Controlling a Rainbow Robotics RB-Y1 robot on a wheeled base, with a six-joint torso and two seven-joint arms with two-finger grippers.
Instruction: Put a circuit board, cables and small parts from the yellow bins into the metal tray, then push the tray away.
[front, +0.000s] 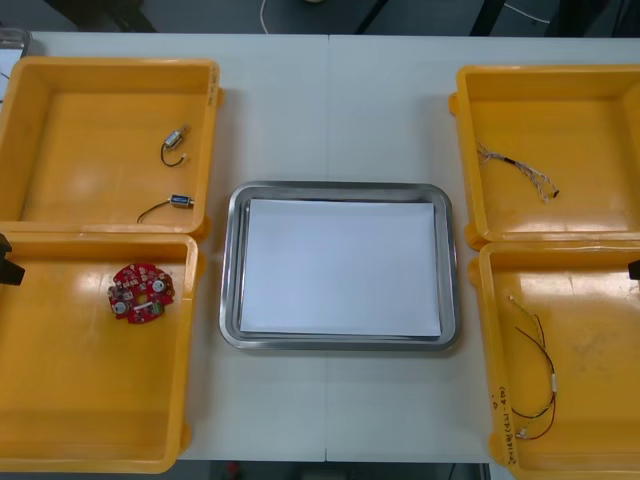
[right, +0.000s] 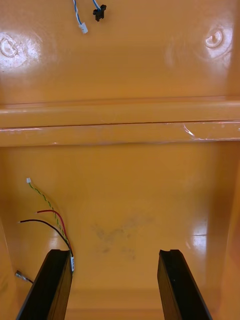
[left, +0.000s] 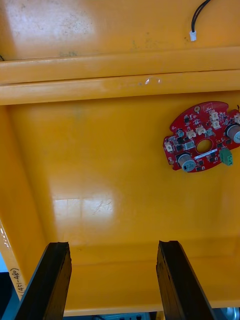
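Bins (front: 90, 395) yellow; tray (front: 232, 270) silver rim, white inside; circuit board (front: 141, 292) red; cables (right: 50, 211) black, red, yellow.

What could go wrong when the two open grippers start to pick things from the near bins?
1. The circuit board lies flat in its yellow bin, off to one side of the left gripper. A grasp may slip off its edge or press on its components.
2. The red and yellow cable is thin and loose, close beside the right gripper. It may snag or slide out of the grasp.
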